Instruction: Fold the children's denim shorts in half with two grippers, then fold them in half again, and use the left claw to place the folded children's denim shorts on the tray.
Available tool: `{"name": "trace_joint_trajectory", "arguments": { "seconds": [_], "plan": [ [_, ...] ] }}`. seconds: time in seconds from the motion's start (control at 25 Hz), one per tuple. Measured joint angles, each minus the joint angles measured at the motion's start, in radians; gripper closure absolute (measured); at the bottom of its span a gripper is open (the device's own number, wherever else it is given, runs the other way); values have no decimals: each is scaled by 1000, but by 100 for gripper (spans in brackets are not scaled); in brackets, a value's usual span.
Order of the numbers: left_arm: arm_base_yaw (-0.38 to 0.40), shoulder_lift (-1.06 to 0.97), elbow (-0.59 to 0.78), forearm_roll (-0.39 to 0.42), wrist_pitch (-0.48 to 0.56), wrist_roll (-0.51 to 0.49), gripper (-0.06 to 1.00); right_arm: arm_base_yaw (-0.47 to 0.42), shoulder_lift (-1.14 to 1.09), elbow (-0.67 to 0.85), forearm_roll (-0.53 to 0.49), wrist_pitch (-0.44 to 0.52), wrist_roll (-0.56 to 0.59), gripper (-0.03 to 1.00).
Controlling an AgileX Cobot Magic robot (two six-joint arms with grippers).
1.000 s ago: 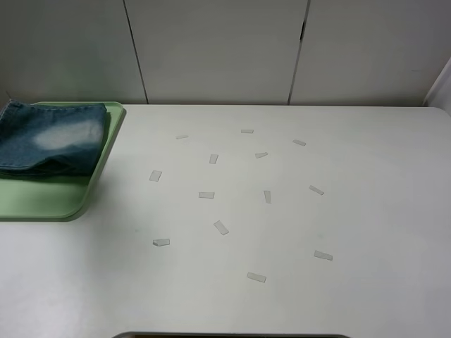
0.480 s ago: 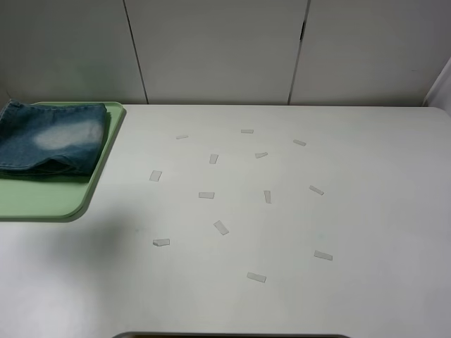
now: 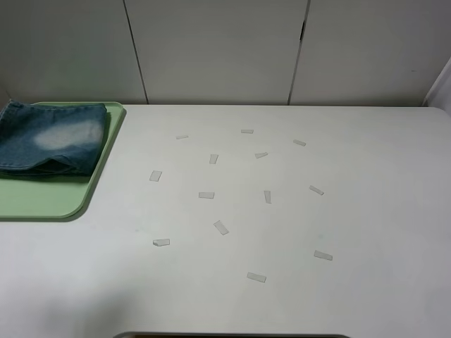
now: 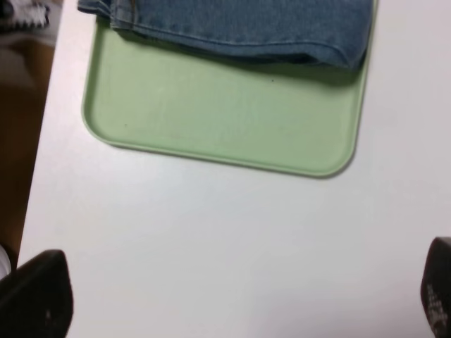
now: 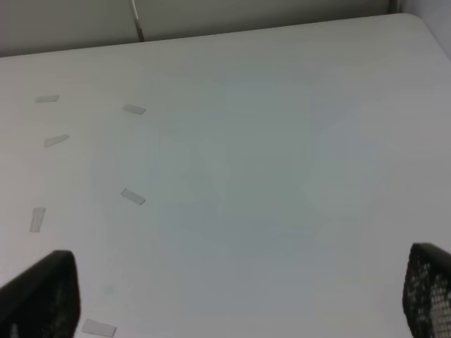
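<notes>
At the far left of the white bench (image 3: 296, 211) we see the pale green tray (image 3: 42, 201), and the folded children's denim shorts (image 3: 49, 137) lie on its rear half, the front half bare. Our left claw (image 4: 232, 303) hangs over the bench just in front of the tray, its jaws spread wide and holding nothing. Small strips of clear tape (image 3: 221, 227) lie scattered across the middle of the bench. Further right, our right gripper (image 5: 239, 296) hangs above bare bench, jaws likewise wide apart and empty.
</notes>
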Motion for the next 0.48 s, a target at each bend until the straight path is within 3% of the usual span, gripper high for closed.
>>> {"name": "trace_joint_trajectory", "arguments": {
  "seconds": [0.48],
  "plan": [
    [0, -569, 290, 0, 1, 0, -4, 0, 0, 0, 0, 0, 0, 27]
  ]
}}
